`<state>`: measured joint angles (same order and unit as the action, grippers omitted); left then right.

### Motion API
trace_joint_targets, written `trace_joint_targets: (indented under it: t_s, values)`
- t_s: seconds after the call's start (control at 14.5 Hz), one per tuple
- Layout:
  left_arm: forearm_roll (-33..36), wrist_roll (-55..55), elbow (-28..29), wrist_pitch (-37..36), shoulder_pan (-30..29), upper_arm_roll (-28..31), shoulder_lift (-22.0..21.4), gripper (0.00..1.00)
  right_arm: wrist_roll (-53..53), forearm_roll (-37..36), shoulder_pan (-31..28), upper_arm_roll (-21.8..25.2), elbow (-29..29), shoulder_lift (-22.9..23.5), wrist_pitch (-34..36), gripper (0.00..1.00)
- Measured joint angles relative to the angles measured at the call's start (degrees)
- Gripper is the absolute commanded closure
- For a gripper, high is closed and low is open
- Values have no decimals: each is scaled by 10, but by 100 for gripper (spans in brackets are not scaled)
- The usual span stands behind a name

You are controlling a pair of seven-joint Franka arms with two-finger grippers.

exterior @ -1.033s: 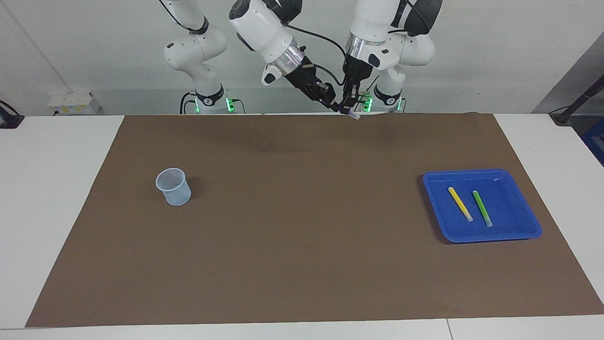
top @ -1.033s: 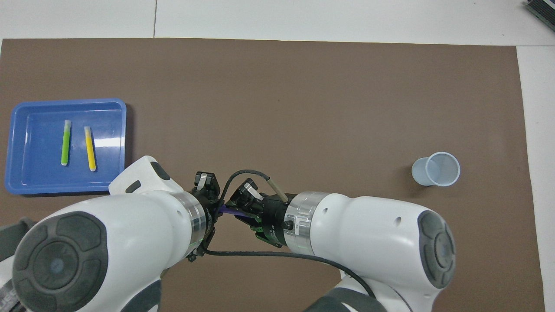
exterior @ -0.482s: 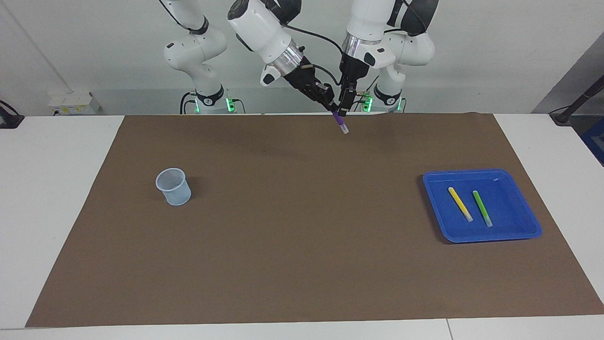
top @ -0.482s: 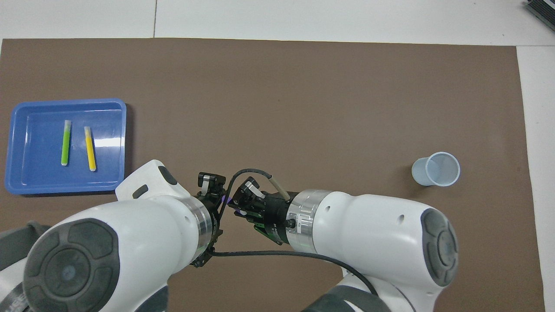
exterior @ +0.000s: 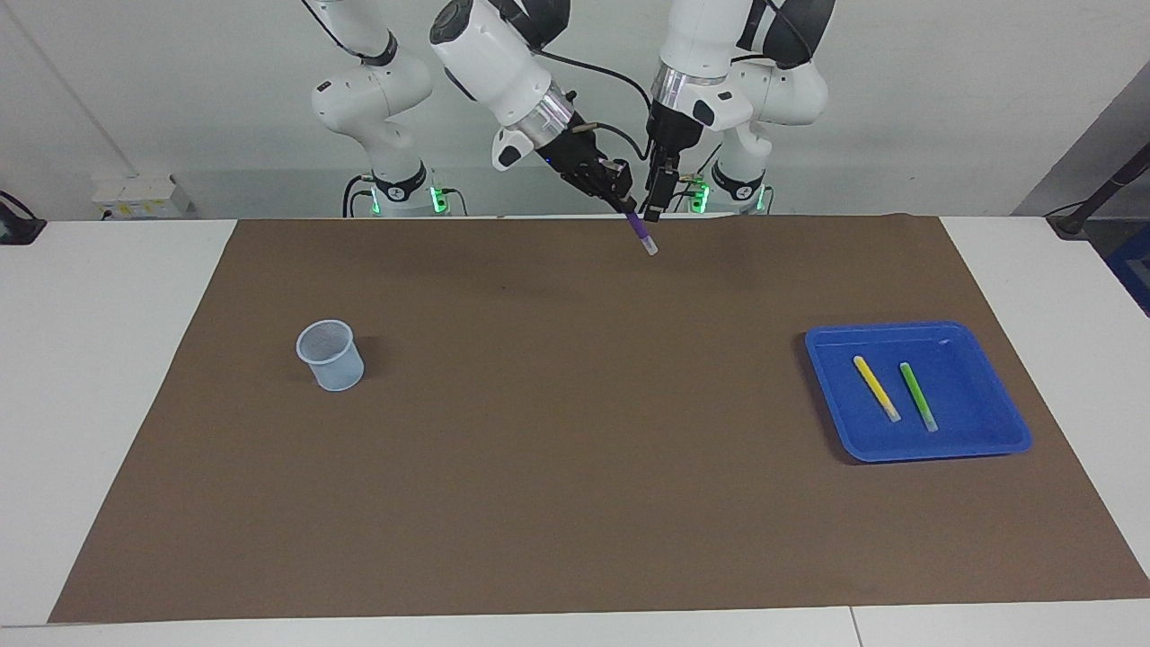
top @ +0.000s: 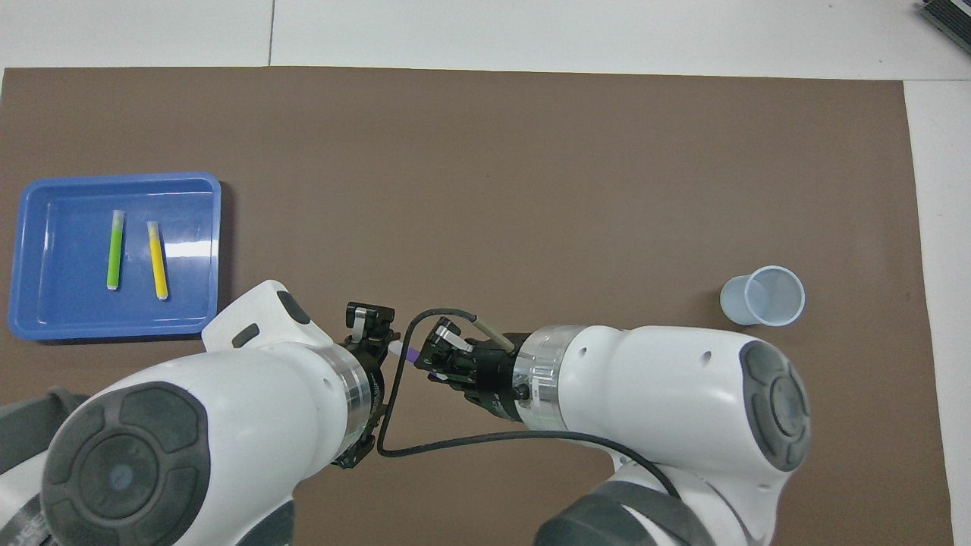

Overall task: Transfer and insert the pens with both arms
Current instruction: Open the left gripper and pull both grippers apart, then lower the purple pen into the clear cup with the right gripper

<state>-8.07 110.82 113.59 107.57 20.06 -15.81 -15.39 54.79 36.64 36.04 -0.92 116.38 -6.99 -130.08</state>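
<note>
Facing view shows you the handover point at the upper middle of the frame: the right gripper (exterior: 629, 205) has its fingers clamped on the purple pen (exterior: 641, 233), which hangs slanted below them, pale cap lowest, in the air over the edge of the brown mat (exterior: 575, 503) closest to the robots. Your left gripper (exterior: 654, 201) sits just beside it with its fingers parted and nothing between them, so the pen's weight is on the right arm alone. That arrangement makes sense to me: the blue tray (exterior: 831, 395) lies at lower right of this frame, on the left arm's end of the desk, while the mesh cup (exterior: 331, 356) stands at centre left, on the right arm's end, so a pen has to change arms midway.

The yellow pen (exterior: 876, 388) and green pen (exterior: 918, 396) lie flat side by side in the tray, apart from each other, waiting.

For pose, your right arm reaches in from upper left with its wrist angled steeply down toward the centre. The left arm drops almost straight down from the top, wrist vertical. In the overhead view both forearms meet at lower centre, tips nearly nose to nose.
</note>
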Motion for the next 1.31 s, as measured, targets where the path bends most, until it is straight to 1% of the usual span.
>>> trace_joint_targets:
  t_s: [0.14,0.28,0.34,0.55,0.69,0.9,1.03,1.31]
  values:
    - [0,-3,0,0,0,0,0,23,-57,-28,-28,1,0,0,43,100]
    - [0,-38,0,-6,0,1,0,23,-117,-59,-55,1,-1,-2,86,100]
    - [0,-81,0,-15,0,4,0,22,-145,-76,-68,2,-1,-2,107,100]
    - [0,-273,0,-65,-8,24,-3,19,-236,-147,-107,3,-4,-5,173,100]
    - [1,-414,0,-95,-46,33,-7,18,-305,-201,-135,4,-10,-8,217,100]
    - [1,-607,0,-104,-122,37,-11,18,-418,-288,-174,4,-23,-9,280,100]
    - [7,-734,0,-108,-173,38,-12,18,-511,-336,-214,5,-33,-9,314,100]
    - [67,-955,0,-119,-260,40,-12,18,-686,-403,-297,8,-39,-9,319,100]
